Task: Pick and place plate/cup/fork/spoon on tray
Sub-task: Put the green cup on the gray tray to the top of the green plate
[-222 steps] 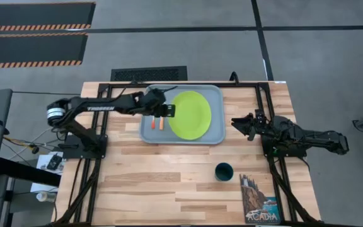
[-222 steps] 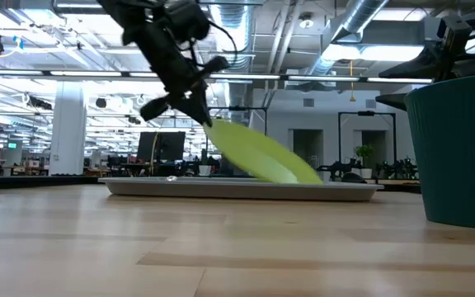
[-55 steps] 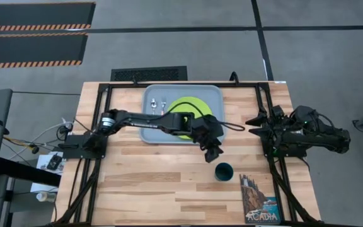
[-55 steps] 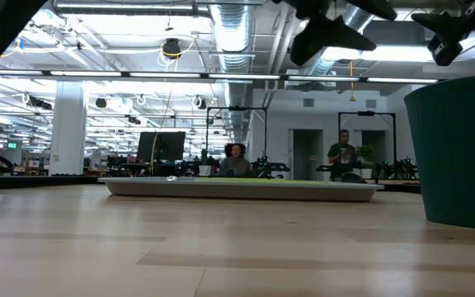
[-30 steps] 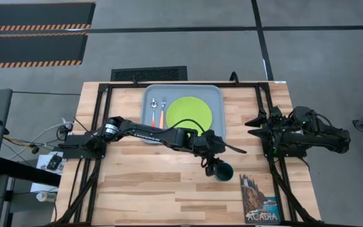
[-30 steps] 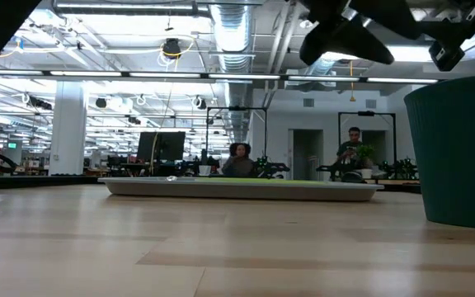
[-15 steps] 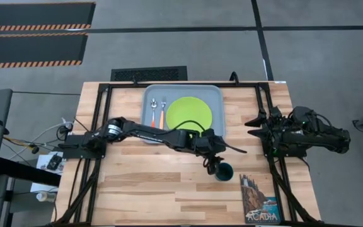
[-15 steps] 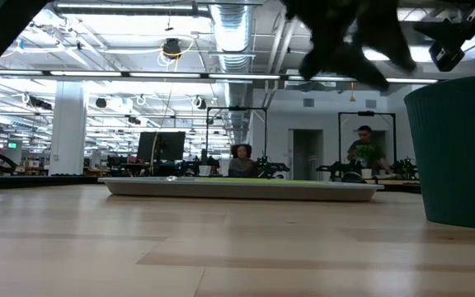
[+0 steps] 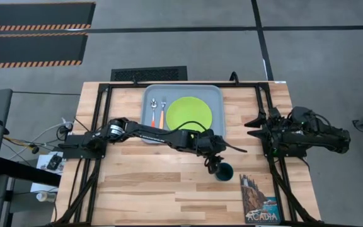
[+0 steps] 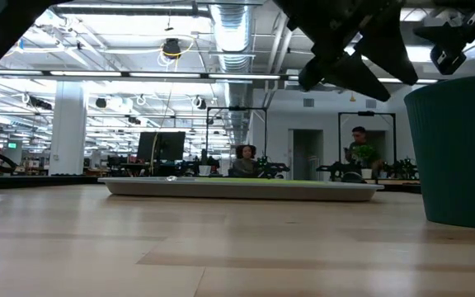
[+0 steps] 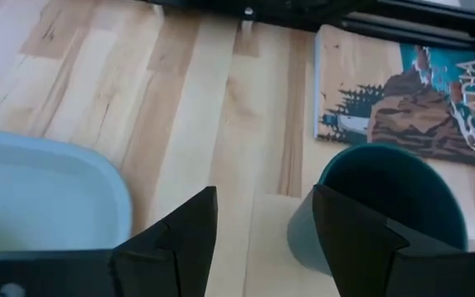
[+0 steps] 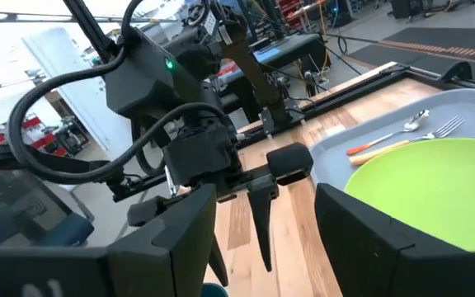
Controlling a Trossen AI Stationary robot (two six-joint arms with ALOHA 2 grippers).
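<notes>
The dark teal cup (image 9: 225, 171) stands upright on the wood near the table's right front, also seen in the left wrist view as the cup (image 11: 383, 200). My left gripper (image 9: 215, 166) hovers open just to its left, above rim height; in the wrist view my left gripper (image 11: 264, 194) has one finger in front of the cup's near wall. The lime-green plate (image 9: 189, 115), the spoon (image 9: 154, 112) and the fork (image 9: 163, 113) lie on the blue-grey tray (image 9: 217, 133). My right gripper (image 9: 251, 129) waits open at the right, clear of everything.
A picture book (image 9: 260, 200) lies flat at the near right corner, just to the right of the cup. Bare wood spans the table's near and left parts. The tray's corner (image 11: 97, 177) lies close behind my left gripper. People stand in the room far behind the table.
My left gripper has edged slightly toward the cup and turned a little above it, its fingers having opened part way. The cup has not moved.
</notes>
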